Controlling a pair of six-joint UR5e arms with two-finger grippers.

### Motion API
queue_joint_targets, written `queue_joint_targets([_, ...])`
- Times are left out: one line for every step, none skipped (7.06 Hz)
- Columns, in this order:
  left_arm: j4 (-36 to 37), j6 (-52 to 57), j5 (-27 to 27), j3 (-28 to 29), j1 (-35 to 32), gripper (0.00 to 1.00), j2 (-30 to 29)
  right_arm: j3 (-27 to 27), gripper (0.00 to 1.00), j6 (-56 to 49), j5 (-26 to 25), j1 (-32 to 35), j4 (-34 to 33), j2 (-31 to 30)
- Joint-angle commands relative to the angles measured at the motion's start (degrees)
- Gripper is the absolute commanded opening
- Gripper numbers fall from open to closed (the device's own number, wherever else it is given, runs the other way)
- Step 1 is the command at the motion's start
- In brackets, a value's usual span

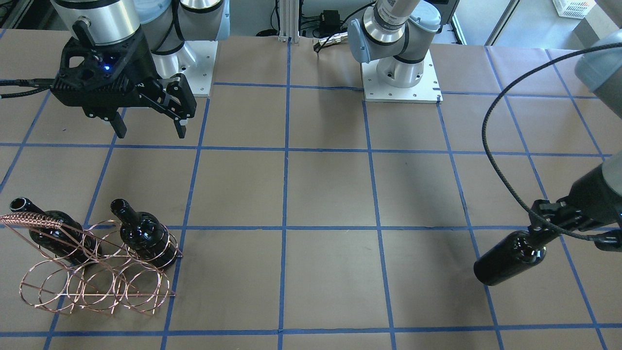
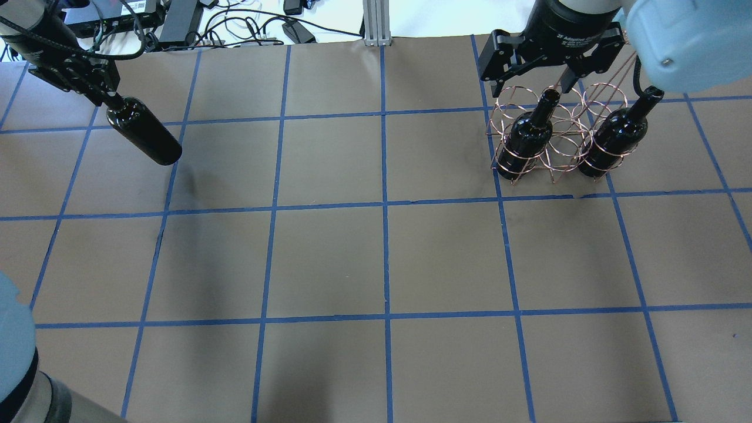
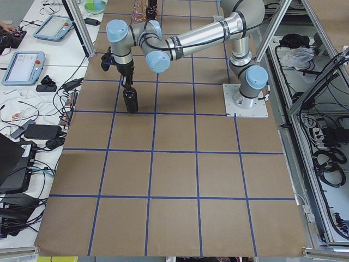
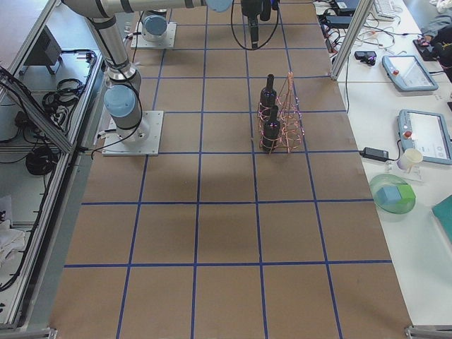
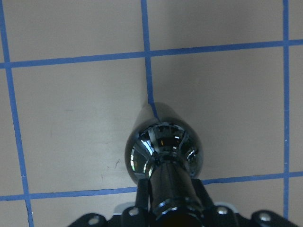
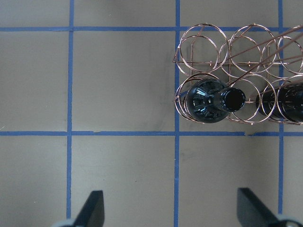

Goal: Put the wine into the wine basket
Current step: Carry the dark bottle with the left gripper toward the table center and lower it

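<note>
My left gripper (image 2: 108, 100) is shut on the neck of a glossy black wine bottle (image 2: 144, 132) and holds it upright at the far left of the table. It also shows in the front view (image 1: 510, 257) and in the left wrist view (image 5: 163, 151). I cannot tell whether its base touches the table. The copper wire wine basket (image 2: 558, 155) stands at the far right with two like bottles (image 2: 529, 135) (image 2: 614, 138) in its near row. The middle ring between them is empty. My right gripper (image 2: 529, 79) is open and empty above the table on the near side of the basket.
Brown paper with a blue tape grid covers the table (image 2: 382, 258). The basket's braided handle (image 1: 29, 218) leans over one bottle. The arm bases (image 1: 401, 73) stand at the robot's edge. Cables and boxes (image 2: 176, 17) lie past the far edge.
</note>
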Motion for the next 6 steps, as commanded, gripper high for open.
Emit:
queue_joint_targets([-0.77, -9.55, -0.39, -2.57, -8.62, 0.00, 4.72, -0.02, 1.00, 0.00, 0.06, 0.00, 0.00, 0.00])
queue_joint_targets([-0.51, -14.55, -0.83, -4.68, -11.45, 0.00, 6.74, 0.07, 1.00, 0.00, 0.06, 0.00, -0.09, 0.00])
queue_joint_targets([-0.50, -19.73, -2.14, -6.87, -14.78, 0.00, 8.59, 0.07, 1.00, 0.00, 0.06, 0.00, 0.00, 0.00])
queue_joint_targets([-0.24, -23.79, -1.80, -9.33, -18.82, 0.00, 9.91, 0.07, 1.00, 0.09, 0.15, 0.00, -0.09, 0.00])
queue_joint_targets([0.37, -27.48, -1.89, -11.01, -22.25, 0.00, 10.53, 0.07, 1.00, 0.09, 0.06, 0.00, 0.00, 0.00])
queue_joint_targets([0.38, -29.96, -1.89, -12.42, -25.59, 0.00, 11.06, 0.07, 1.00, 0.09, 0.15, 0.00, -0.09, 0.00])
